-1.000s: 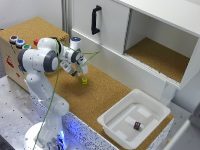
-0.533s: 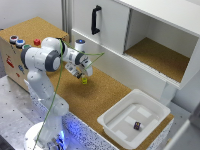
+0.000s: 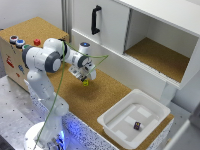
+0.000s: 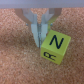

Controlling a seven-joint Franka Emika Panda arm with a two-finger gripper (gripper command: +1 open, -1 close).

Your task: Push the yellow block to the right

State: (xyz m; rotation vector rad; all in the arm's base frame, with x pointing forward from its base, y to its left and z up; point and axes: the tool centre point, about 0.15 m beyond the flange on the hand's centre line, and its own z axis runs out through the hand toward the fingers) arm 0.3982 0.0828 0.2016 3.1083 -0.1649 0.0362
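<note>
The white arm (image 3: 45, 60) rose from its base, bent at the elbow and reached toward the exterior view's right, wrist angled downward. The gripper (image 3: 85, 79) hung low, fingers (image 4: 35, 33) pointing down. In the wrist view the fingers stood close together, fully closed, no gap between them.

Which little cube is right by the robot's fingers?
The yellow block on the cork, beside the fingers. The dark cube lies far off in the white tray.
</note>
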